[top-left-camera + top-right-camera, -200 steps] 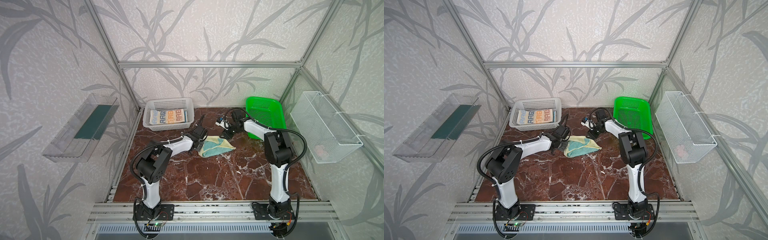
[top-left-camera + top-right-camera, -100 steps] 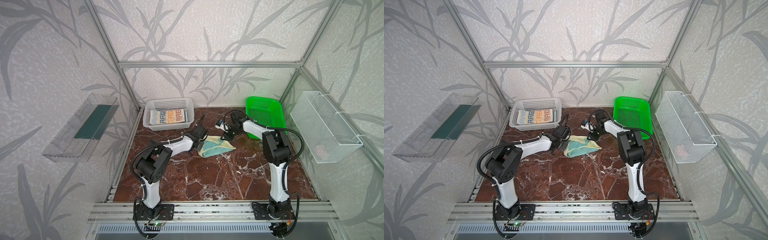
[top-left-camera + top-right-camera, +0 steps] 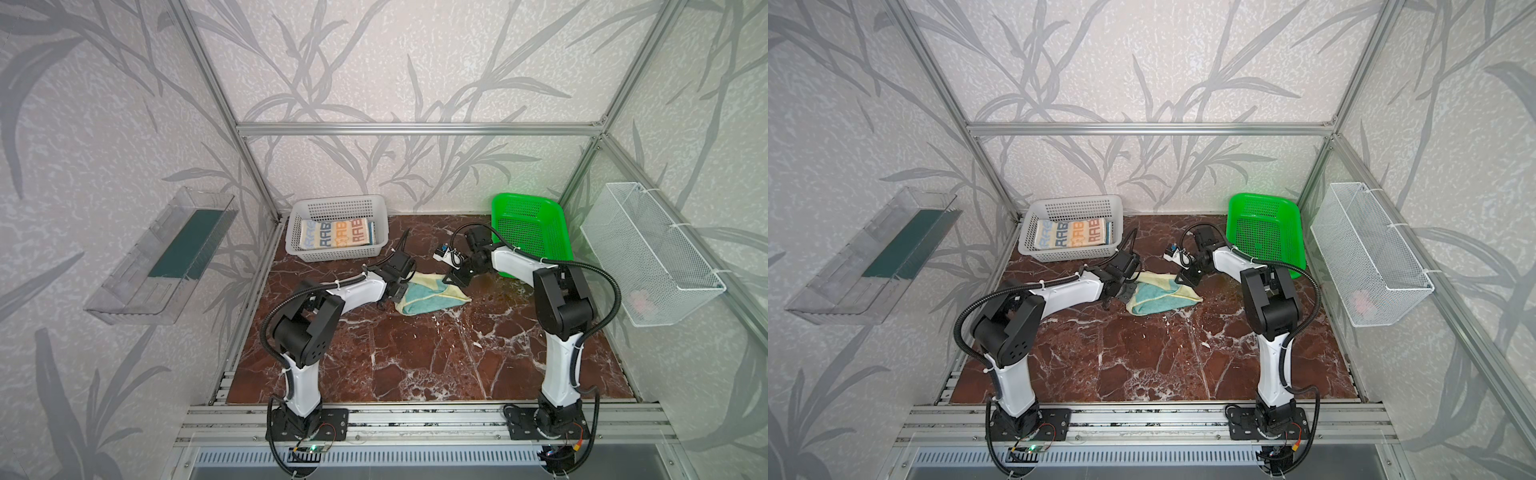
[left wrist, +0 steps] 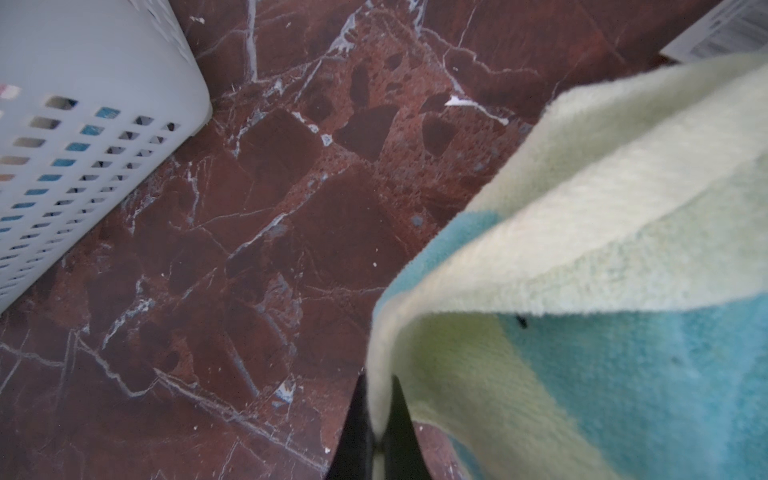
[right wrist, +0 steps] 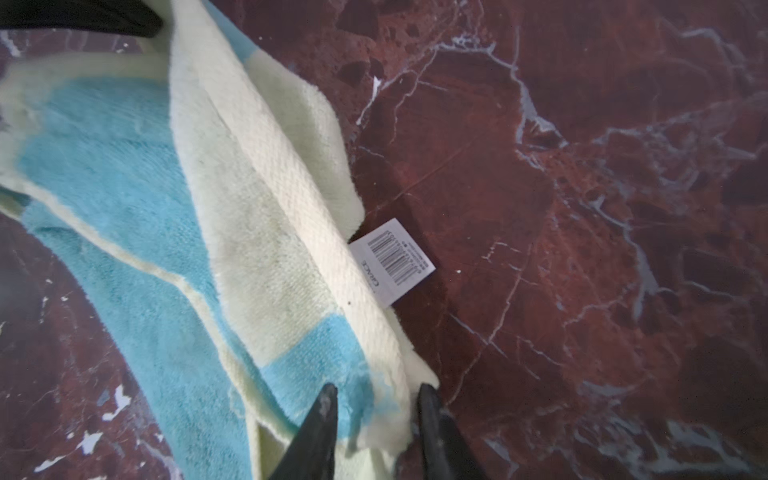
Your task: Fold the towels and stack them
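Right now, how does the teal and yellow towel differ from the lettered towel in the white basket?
Place: the teal and yellow towel lies on the marble table; the lettered towel sits in the white basket.
Shape: the teal and yellow towel is bunched; the lettered towel is folded flat.
Contact: the left gripper pinches the teal and yellow towel, the right gripper straddles its edge; nothing touches the lettered towel.
Both are small cloths.

The front half of the red-brown marble desk (image 3: 415,365) lies bare, free for passage. At the back edge a white slotted plastic basket (image 3: 332,252) blocks the left corner and a green perforated plastic tray (image 3: 524,232) the right. A rumpled teal-and-yellow towel (image 3: 428,297) lies between them.
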`<state>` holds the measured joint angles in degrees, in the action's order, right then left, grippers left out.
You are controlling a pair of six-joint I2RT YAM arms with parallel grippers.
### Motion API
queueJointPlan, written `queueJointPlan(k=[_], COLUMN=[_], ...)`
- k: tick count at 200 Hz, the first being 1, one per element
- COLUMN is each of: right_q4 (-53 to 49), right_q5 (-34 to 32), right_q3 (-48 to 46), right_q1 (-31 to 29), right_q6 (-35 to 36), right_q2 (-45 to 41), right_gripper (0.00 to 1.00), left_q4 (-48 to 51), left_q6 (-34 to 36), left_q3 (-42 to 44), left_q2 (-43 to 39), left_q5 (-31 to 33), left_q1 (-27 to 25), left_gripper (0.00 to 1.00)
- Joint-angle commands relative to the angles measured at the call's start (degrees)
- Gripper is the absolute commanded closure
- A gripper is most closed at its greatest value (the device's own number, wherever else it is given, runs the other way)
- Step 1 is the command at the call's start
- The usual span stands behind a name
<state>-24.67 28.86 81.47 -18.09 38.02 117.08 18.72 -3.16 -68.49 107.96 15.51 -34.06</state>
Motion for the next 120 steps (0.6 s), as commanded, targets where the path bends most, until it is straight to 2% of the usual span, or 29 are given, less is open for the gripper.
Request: queueJointPlan(k=[1,18,92,120], right_q4=[1.59,1.71,-1.89,-0.29], right_q5=[4.43,4.69,0.94,-3.29], right_q3=[-2.18,-2.37,3.87,3.96], right_q1=[-0.54,-0.89,-1.12,-0.92], right_q6=[1.40,1.35,0.97,-5.06], right_q2=[-3.41,-3.78,0.52,-0.53], right_gripper=[0.70,0.71,0.60,0.52], left_q4=[-0.23,-0.64,-4.15,-4.73], left_q6=[-0.24,-0.35,-0.09,0.01], left_q3=[0.63,1.03,5.65,7.33], left_q2=[-2.56,-2.96,-6.99,-8.73], left_q5=[0.73,1.08,2.27,2.27], left_q1=[-0.16,-0.14,-0.21,-0.17], left_gripper=[1.00,1.00,1.00,1.00])
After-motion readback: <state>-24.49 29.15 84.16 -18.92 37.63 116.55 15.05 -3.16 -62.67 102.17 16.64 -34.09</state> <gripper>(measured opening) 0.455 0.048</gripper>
